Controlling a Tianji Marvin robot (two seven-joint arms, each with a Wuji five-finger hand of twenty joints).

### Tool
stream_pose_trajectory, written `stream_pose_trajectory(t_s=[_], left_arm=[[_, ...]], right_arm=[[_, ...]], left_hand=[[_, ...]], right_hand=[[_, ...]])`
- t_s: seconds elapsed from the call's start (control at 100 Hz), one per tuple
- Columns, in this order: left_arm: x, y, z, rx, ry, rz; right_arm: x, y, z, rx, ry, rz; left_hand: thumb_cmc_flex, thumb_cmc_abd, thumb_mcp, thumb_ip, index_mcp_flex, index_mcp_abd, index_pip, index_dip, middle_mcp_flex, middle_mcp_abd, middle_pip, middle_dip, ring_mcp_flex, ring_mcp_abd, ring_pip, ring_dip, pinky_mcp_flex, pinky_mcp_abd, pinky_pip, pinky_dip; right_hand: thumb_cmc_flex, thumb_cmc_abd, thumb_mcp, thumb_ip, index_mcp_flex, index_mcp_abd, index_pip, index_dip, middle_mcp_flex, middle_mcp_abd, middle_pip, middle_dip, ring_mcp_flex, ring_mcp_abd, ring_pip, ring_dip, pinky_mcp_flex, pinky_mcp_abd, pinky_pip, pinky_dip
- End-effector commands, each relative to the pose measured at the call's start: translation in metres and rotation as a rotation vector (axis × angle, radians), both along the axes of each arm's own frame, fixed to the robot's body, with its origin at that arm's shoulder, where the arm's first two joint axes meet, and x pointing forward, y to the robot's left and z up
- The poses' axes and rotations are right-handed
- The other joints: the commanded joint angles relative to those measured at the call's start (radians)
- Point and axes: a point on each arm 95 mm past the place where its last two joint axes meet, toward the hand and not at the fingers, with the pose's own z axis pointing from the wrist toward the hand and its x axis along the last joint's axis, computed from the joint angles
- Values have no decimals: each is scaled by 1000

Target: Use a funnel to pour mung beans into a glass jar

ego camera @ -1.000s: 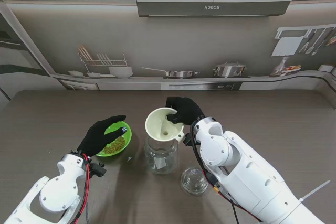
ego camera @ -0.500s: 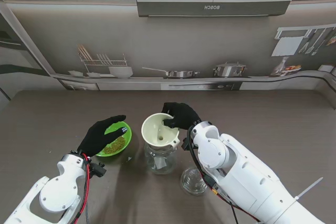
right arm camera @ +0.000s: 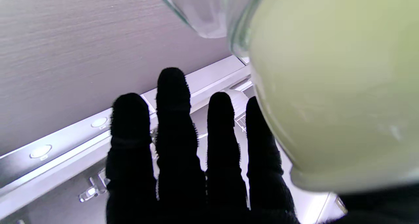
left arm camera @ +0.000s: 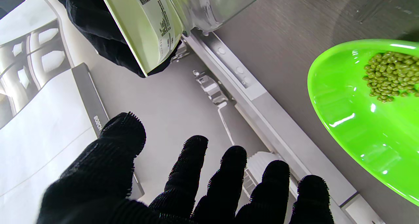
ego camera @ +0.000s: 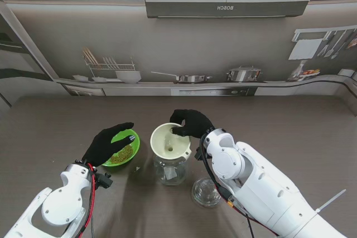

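Two robot hands work. Right robot hand [ego camera: 191, 122] pinches the funnel [ego camera: 169, 140] on the glass jar [ego camera: 170, 170]. Left robot hand [ego camera: 107, 143], fingers spread, hovers over the green bowl [ego camera: 132, 150].

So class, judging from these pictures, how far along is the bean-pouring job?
Done: the lid is off and the funnel sits in the glass jar. In hand: the right hand grips the funnel's rim. Left: the mung beans remain in the green bowl, under the open left hand.

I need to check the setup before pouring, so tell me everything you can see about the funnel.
The funnel is pale cream, plastic by its look, with a wide round bowl narrowing to a central hole. It sits upright in the mouth of the clear glass jar. The right hand grips its far rim. A printed label shows on its outer wall in the left wrist view.
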Motion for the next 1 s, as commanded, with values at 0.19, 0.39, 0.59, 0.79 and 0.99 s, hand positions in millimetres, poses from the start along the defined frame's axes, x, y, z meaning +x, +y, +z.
stream_pose_trajectory(t_s=[0.19, 0.39, 0.59, 0.79, 0.99], left_arm=[[-1, -4, 1, -3, 7, -18], [0, -5, 1, -4, 9, -21], [0, -5, 0, -4, 11, -22], [0, -6, -1, -4, 16, -24], [2, -9, -2, -4, 26, -31]], right_arm=[[-3, -5, 7, -24, -14, 26], [-7, -13, 20, -32, -46, 50], [-16, -19, 33, -2, -111, 40], [-29, -27, 37, 64, -178, 0], [-44, -35, 33, 113, -233, -43]], left_hand=[[-5, 32, -17, 36, -4, -13, -9, -3, 1, 2, -4, 2, -7, -2, -11, -3, -11, -16, -15, 8], [-5, 33, -17, 37, -6, -14, -10, -4, 1, 1, -3, 2, -7, -1, -11, -3, -12, -17, -15, 8], [-5, 33, -18, 37, -4, -14, -9, -3, 1, 1, -3, 2, -8, -2, -12, -3, -11, -15, -15, 8], [-4, 33, -17, 37, -5, -15, -10, -4, 2, 1, -3, 2, -7, -2, -11, -3, -11, -16, -14, 8], [-3, 33, -16, 37, -4, -13, -9, -4, 0, 1, -4, 2, -6, -1, -11, -3, -10, -15, -14, 9]], right_hand=[[-106, -39, -102, 32, -118, -33, -93, 42, -184, 33, -54, -59, -172, 65, -123, -93, -106, 73, -96, -35], [-153, -6, -207, 38, -167, -45, -161, 31, -249, 21, -88, -103, -246, 63, -158, -125, -175, 73, -175, -52], [-163, 0, -245, 44, -160, -54, -175, 30, -245, 6, -95, -111, -252, 40, -164, -130, -187, 54, -195, -56], [-153, 26, -255, 55, -138, -58, -182, 31, -199, -12, -99, -115, -212, 15, -152, -128, -150, 33, -178, -53], [-148, 17, -259, 59, -132, -67, -191, 31, -176, -25, -112, -119, -182, -6, -149, -128, -123, 16, -170, -58]])
